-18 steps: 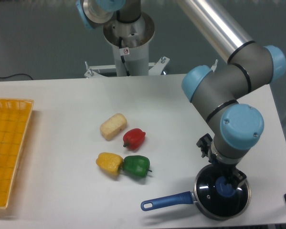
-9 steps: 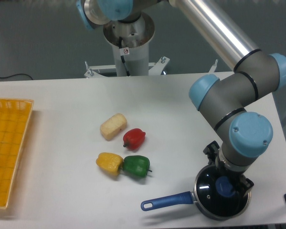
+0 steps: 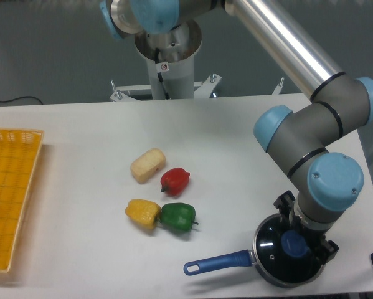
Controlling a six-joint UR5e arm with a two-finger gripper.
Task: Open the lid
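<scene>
Knob to claw: the lid's round blue knob point(image 3: 292, 243) sits directly under the gripper point(image 3: 296, 242), right at the fingers; the wrist hides the tips.
Claw state: the fingers are spread, not closed on the knob.
Lid position: the lid point(image 3: 279, 258) lies flat on the black saucepan point(image 3: 268, 278), just below the claw, not yet raised.
Lid look: round dark glass, glossy, thin metal rim, small vent hole left of the knob.
Handle axis: the saucepan's long blue handle point(image 3: 216, 261) points away to the picture's left, along the table point(image 3: 80, 124).
Judgement: a straight upward lift suits.
</scene>
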